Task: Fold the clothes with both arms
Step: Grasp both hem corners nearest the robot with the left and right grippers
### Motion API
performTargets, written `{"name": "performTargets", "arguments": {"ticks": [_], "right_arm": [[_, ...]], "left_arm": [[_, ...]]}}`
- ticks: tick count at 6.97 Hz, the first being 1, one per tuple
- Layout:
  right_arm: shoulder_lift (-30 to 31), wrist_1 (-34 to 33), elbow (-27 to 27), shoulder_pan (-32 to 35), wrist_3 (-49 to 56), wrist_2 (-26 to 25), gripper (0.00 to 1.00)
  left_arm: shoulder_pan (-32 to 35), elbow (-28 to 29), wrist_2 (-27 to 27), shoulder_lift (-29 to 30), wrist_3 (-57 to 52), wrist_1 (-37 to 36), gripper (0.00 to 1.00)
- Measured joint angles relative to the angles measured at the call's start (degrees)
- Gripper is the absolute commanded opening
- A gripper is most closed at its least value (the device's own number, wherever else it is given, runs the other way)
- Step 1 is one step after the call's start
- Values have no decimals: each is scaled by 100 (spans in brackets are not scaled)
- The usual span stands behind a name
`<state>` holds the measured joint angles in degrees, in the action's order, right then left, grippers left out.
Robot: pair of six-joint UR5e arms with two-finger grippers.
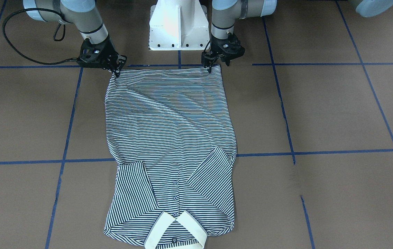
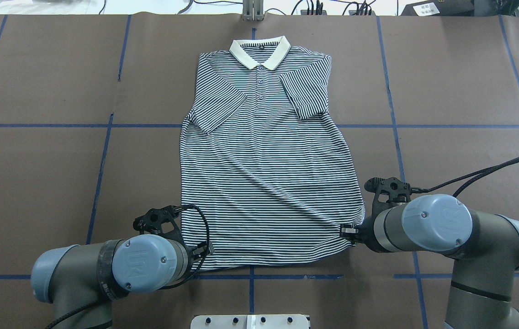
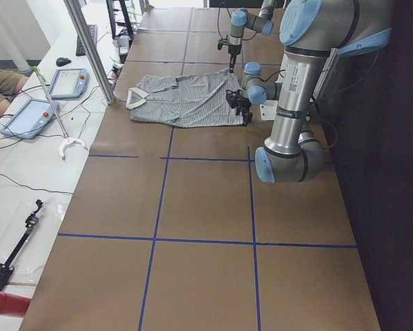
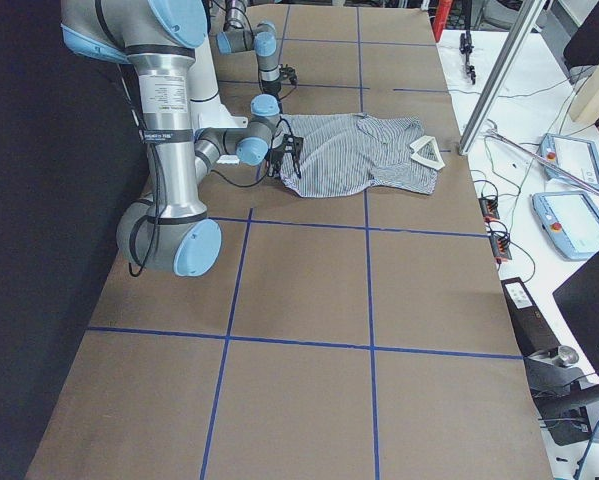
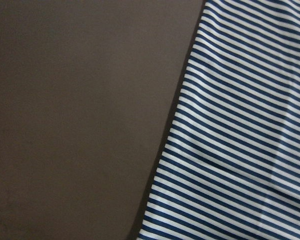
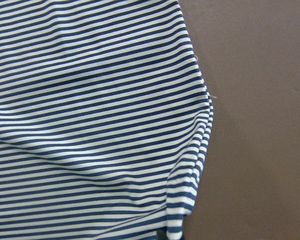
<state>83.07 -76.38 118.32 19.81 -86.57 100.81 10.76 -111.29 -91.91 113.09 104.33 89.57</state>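
The striped polo shirt (image 1: 168, 131) lies flat on the table, its cream collar (image 1: 175, 231) at the far side from the robot and both sleeves folded inward. It also shows in the overhead view (image 2: 264, 183). My left gripper (image 1: 210, 68) stands at one hem corner with its fingers open at the cloth. My right gripper (image 1: 116, 71) is shut on the other hem corner, which is bunched and slightly lifted (image 2: 347, 233). In the overhead view the left wrist hides the left fingertips. Both wrist views show only striped cloth (image 5: 240, 150) (image 6: 89, 125) and the table.
The brown table is marked with a grid of blue tape lines (image 1: 182, 157). The white pedestal base (image 1: 177, 27) stands just behind the hem. Tablets (image 3: 30, 117), cables and a metal pole (image 3: 89, 48) lie along the operators' side.
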Motion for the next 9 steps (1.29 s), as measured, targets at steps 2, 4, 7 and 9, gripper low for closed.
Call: {"name": "performTargets", "arguments": {"ticks": [2,4,7,9], "right_arm": [[-1,0,6,14,-1,0,0],[-2,-2,6,20,5,0,0],[14,-7,-1,30,8,4,0],[22,-6,-1,70,8,62,0]], "left_arm": [[-33,21,-2,-6,7,-3,81],[-92,118,2,15,8,-3,67],[-115,143,-1,47,8,-19,0],[-121,87,-2,120,2,-194,0]]}}
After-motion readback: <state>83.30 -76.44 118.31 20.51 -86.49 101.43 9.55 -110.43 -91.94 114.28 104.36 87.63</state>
